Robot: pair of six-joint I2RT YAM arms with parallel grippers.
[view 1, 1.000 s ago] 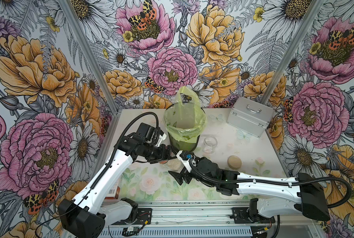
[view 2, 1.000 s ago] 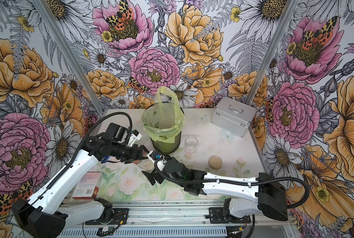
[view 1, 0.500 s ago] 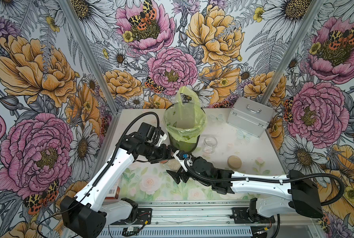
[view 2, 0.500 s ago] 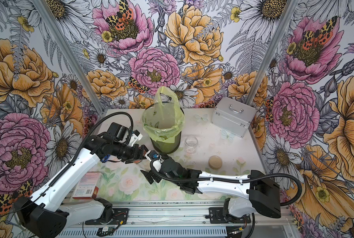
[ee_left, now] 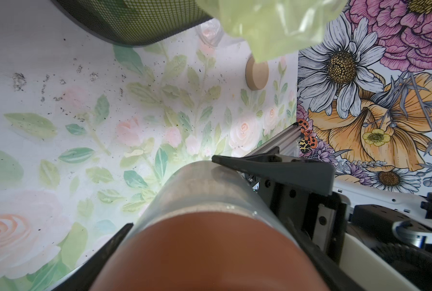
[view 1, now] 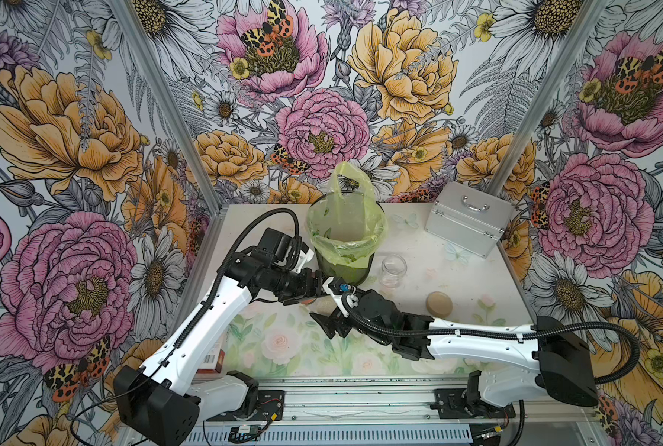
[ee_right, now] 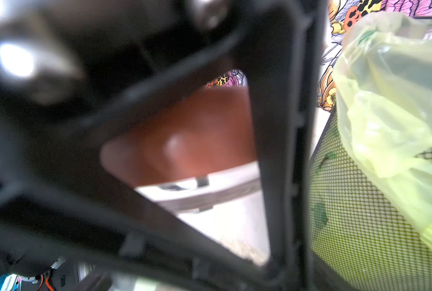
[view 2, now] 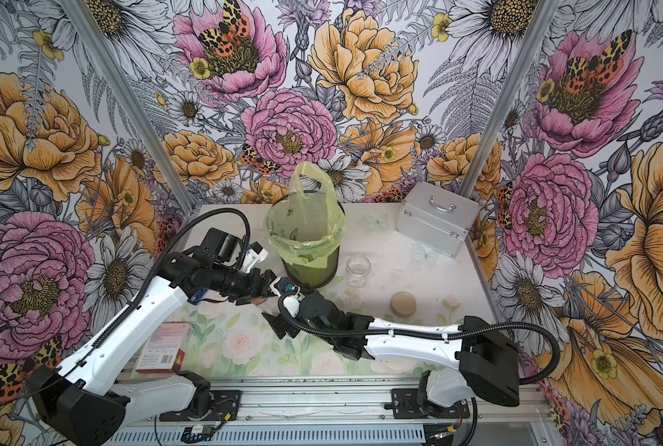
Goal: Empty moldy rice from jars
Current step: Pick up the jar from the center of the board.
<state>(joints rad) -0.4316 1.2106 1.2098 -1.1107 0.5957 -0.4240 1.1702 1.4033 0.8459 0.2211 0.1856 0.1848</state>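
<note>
One of the jars [view 1: 322,306], clear glass with a copper-orange lid [ee_left: 209,252], lies sideways in the air just left of the bin. My left gripper [view 1: 311,295] is shut on its lid end. My right gripper [view 1: 324,311] meets it from the right. One of its fingers [ee_left: 272,167] is beside the glass body, and the other is hidden. The moldy rice [ee_right: 245,248] shows as pale grains inside the glass. A second jar [view 1: 393,270] stands open and upright right of the bin, with its beige lid [view 1: 439,304] flat on the table nearby.
A tall dark mesh bin [view 1: 364,266] lined with a yellow-green bag [view 1: 345,216] stands at the back centre, close to both grippers. A silver case [view 1: 465,220] sits at the back right. A red-and-white box [view 2: 163,347] lies at the front left under the left arm.
My right gripper has moved slightly left at the jar in the left gripper, and its jaws have narrowed around the glass. The left arm has barely moved.
</note>
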